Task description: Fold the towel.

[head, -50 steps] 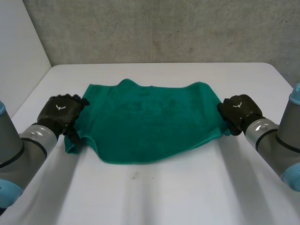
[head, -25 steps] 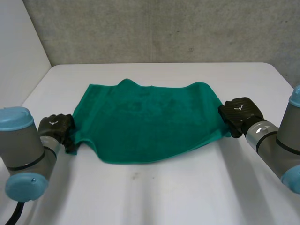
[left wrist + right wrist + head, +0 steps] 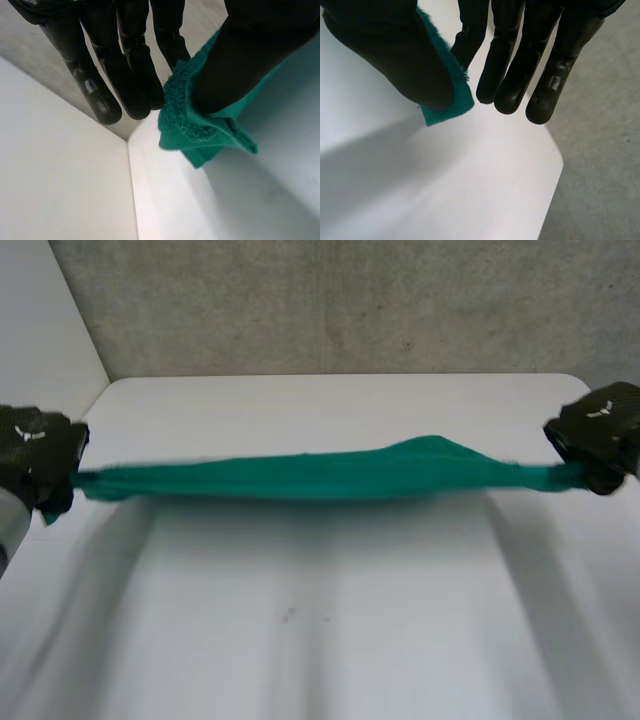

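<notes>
Nearest, bare white tabletop [image 3: 320,660], marked by one small dark speck [image 3: 288,615]. Farther in, held up off that surface and stretched side to side between both hands: a green towel [image 3: 320,475], seen almost edge-on as a thin band with a low hump toward the right, its broad face hidden and any fold in it impossible to judge. At its left end, the left hand [image 3: 35,455], partly cut off at the view's edge; in the left wrist view, straight fingers [image 3: 125,75] close together, with the thumb [image 3: 245,60] pressing a fluffy corner of towel against them and a short flap poking out past the thumb. At the other end, the right hand [image 3: 598,435], likewise clipped at the edge; in the right wrist view, fingers straight and side by side, thumb pinning a small corner of towel against the nearest of them, just the tip of the cloth in sight. On the back of each hand, a small white mark, too small to read as writing. Beyond the towel, the far strip of tabletop, then a grey wall [image 3: 330,300] and, at the left, a white panel [image 3: 45,320].
</notes>
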### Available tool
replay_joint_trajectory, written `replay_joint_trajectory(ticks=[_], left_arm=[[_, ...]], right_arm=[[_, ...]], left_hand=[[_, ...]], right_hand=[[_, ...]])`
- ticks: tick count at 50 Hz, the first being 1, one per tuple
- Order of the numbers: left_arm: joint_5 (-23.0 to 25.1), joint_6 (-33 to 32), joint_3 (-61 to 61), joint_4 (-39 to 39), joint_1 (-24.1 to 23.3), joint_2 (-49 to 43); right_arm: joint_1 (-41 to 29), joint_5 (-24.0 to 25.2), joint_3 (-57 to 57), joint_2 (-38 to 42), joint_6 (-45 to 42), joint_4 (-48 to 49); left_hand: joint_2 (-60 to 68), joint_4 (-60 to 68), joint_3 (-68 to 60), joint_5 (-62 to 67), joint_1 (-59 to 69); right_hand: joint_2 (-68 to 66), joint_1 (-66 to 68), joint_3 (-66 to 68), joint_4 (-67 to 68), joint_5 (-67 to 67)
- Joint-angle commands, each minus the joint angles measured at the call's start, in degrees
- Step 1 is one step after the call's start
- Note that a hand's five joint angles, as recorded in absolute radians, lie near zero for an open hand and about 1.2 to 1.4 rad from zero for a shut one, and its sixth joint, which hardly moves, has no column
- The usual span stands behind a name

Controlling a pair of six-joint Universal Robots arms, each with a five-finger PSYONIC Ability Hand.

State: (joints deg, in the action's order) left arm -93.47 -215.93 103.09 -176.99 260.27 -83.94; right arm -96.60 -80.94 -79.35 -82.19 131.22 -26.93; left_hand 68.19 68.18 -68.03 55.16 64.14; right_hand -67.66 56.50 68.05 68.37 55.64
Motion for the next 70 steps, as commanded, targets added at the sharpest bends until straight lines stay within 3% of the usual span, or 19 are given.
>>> replay_joint_trajectory(ticks=[1, 10, 16, 20, 22, 25, 27, 29, 31, 34, 48, 51, 55, 58, 60, 63, 64, 65, 70], left_arm=[[1.27, -5.73, 1.23, 6.84, 1.12, -4.63], [0.92, -6.34, -1.66, 3.59, 0.68, -20.37], [0.65, -6.96, -11.23, 1.39, -0.28, -27.41], [0.39, -7.66, -21.24, 0.86, -1.77, -30.22], [0.04, -8.89, -31.08, 0.16, -3.27, -31.80], [-1.10, -8.29, -40.45, -4.64, -3.97, -31.81], [-1.54, -7.40, -44.03, -9.77, -4.68, -31.28], [-1.81, -2.24, -44.56, -22.02, -5.12, -28.40], [-1.81, 0.59, -44.04, -25.32, -5.12, -27.07], [-1.55, 3.58, -42.02, -23.05, -4.24, -25.92], [-1.02, 4.90, -26.02, -18.83, -3.98, -26.45], [-0.84, 4.73, -22.85, -18.83, -4.15, -26.10], [-0.93, 4.55, -21.45, -18.74, -5.20, -24.52], [-0.84, 4.38, -20.92, -18.65, -7.30, -19.18], [-0.84, 4.29, -20.92, -18.65, -8.10, -17.41], [-0.75, 4.38, -20.65, -18.39, -11.09, -9.24], [-0.67, 4.46, -20.39, -18.39, -11.44, -7.57], [-0.67, 4.38, -20.04, -18.39, -11.71, -4.59], [1.35, 4.38, -18.98, -17.60, -13.47, 3.78]], right_arm=[[0.98, -0.62, -0.27, 2.46, -8.34, -7.18], [0.54, -5.18, -0.63, 13.44, -8.52, -3.58], [-0.43, -8.36, 3.84, 18.46, -9.14, -0.85], [-2.89, -8.71, 12.82, 21.81, -8.61, -0.14], [-4.47, -9.93, 27.59, 24.34, -6.16, 1.86], [-5.79, -11.08, 39.10, 25.06, 1.32, 8.65], [-6.23, -11.08, 44.27, 24.02, 13.02, 20.52], [-6.06, -10.47, 42.71, 21.30, 17.82, 26.64], [-5.97, -10.03, 40.08, 17.26, 19.60, 29.73], [-5.44, -7.05, 33.84, 12.50, 18.64, 29.48], [-5.88, -4.58, 17.40, 16.79, 14.33, 23.95], [-6.23, -4.32, 15.46, 19.78, 14.86, 20.96], [-7.28, -3.70, 15.02, 22.33, 16.96, 18.23], [-8.95, -1.60, 16.68, 24.70, 21.88, 16.73], [-9.83, 3.48, 20.27, 26.11, 26.79, 15.68], [-9.75, 11.64, 23.61, 26.90, 31.80, 15.15], [-9.75, 11.68, 23.63, 26.90, 31.82, 15.15], [-9.57, 17.42, 26.94, 27.95, 35.65, 15.06], [-10.01, 23.89, 32.85, 32.61, 42.62, 14.80]], left_hand=[[11.81, 11.82, -11.97, 14.84, 15.86], [11.81, 11.82, -11.97, 14.84, 15.86], [11.81, 11.82, -11.97, 14.84, 15.86], [11.81, 11.82, -11.97, 14.84, 15.86], [11.81, 11.82, -11.97, 14.84, 15.86], [11.81, 11.82, -11.97, 14.84, 15.86], [11.81, 11.82, -11.97, 14.84, 15.86], [11.81, 11.82, -11.97, 14.84, 15.86], [11.81, 11.82, -11.97, 14.84, 15.86], [11.81, 11.82, -11.97, 14.84, 15.86], [11.81, 11.82, -11.97, 14.84, 15.86], [11.81, 11.82, -11.97, 14.84, 15.86], [11.81, 11.82, -11.97, 14.84, 15.86], [11.81, 11.82, -11.97, 14.84, 15.86], [11.81, 11.82, -11.97, 14.84, 15.86], [11.81, 11.82, -11.97, 14.84, 15.86], [11.81, 11.82, -11.97, 14.84, 15.86], [11.81, 11.82, -11.97, 14.84, 15.86], [11.81, 11.82, -11.97, 14.84, 15.86]], right_hand=[[-12.34, 23.50, 11.95, 11.63, 14.36], [-12.34, 23.50, 11.95, 11.63, 14.36], [-12.34, 23.50, 11.95, 11.63, 14.36], [-12.34, 23.50, 11.95, 11.63, 14.36], [-12.34, 23.50, 11.95, 11.63, 14.36], [-12.34, 23.50, 11.95, 11.63, 14.36], [-12.34, 23.50, 11.95, 11.63, 14.36], [-12.34, 23.50, 11.95, 11.63, 14.36], [-12.34, 23.50, 11.95, 11.63, 14.36], [-12.34, 23.50, 11.95, 11.63, 14.36], [-12.34, 23.50, 11.95, 11.63, 14.36], [16.45, -5.29, -16.85, -17.17, -14.44], [29.78, -18.62, -30.18, -30.50, -27.77], [41.41, -30.25, -41.80, -42.12, -39.39], [48.96, -37.80, -49.35, -49.68, -46.94], [53.19, -42.03, -53.58, -53.90, -51.17], [53.20, -42.04, -53.60, -53.92, -51.19], [53.04, -41.88, -53.43, -53.75, -51.02], [52.87, -41.71, -53.26, -53.58, -50.85]])
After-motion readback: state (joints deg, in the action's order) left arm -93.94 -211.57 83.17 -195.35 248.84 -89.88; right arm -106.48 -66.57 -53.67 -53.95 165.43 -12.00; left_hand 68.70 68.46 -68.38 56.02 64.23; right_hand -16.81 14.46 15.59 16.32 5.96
